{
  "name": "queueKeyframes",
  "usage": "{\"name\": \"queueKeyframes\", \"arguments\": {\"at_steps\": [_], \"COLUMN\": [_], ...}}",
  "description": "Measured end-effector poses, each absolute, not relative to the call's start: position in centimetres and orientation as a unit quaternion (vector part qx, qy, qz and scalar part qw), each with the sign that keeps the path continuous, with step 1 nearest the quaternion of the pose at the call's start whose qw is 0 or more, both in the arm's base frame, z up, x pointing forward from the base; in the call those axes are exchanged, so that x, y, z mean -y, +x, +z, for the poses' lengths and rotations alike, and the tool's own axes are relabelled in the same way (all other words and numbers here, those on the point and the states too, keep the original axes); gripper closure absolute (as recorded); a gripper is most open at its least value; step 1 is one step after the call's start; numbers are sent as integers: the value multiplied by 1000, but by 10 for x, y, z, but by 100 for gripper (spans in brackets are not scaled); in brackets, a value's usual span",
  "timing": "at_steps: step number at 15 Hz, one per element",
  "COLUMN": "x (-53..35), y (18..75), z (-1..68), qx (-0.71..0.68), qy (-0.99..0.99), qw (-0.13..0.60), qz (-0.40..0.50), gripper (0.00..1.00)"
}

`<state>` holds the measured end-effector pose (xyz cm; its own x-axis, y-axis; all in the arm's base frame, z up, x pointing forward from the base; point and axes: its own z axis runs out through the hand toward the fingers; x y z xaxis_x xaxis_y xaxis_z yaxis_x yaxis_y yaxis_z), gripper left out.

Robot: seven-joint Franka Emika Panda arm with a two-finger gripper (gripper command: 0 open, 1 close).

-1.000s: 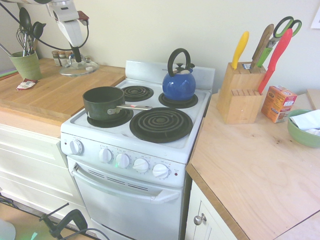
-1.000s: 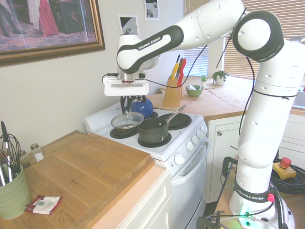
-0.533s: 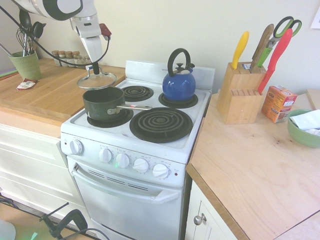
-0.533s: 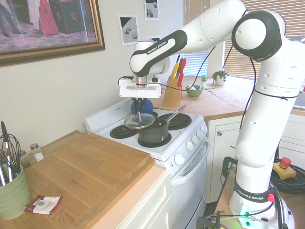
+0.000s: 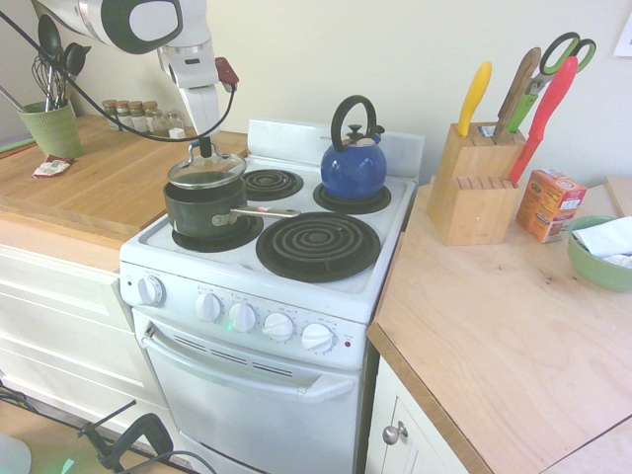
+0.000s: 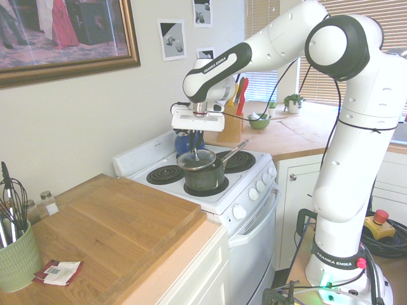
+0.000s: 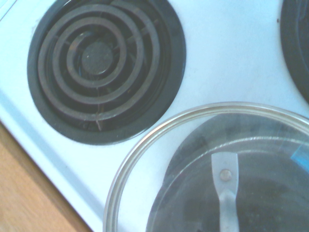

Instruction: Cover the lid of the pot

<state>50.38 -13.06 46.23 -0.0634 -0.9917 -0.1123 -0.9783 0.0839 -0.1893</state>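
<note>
The claw point(image 5: 204, 148) pointed nearly straight down over the front burner nearest the wooden desk and was clenched on the silver metal handle of the lid point(image 5: 205, 171). The lid hung level, just above the pot point(image 5: 202, 205), with a thin gap visible between its silver rim and the pot's mouth in the first exterior view. From the other side the lid point(image 6: 196, 159) also sat over the pot point(image 6: 203, 176), though shifted a little toward the back burners rather than squarely centred. In the wrist view the glass point(image 7: 193, 159) showed the pot's dark inside and the riveted root of the lid's own handle point(image 7: 223, 181) on top, with the pot's round outline off-centre inside the lid's rim.

The pot stood on its burner with its long silver handle point(image 5: 265, 211) pointing toward the large front burner point(image 5: 318, 245). The blue kettle point(image 5: 353, 163) sat on a back burner, well apart.

By my judgement the carrying was nearly over and the step in hand was lining up and lowering. The next move called for a small nudge toward the stove's front so the two rims matched, then a gentle straight descent until the rim seated all round, and only then letting go of the handle. A lopsided landing could leave the lid tilted on the pot's edge.
</note>
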Motion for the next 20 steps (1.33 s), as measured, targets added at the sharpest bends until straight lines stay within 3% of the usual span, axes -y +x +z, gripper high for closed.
{"name": "queueKeyframes", "arguments": {"at_steps": [20], "x": [131], "y": [487], "z": [455], "qx": [-725], "qy": [-680], "qw": [108], "qz": [-31], "gripper": [100]}}
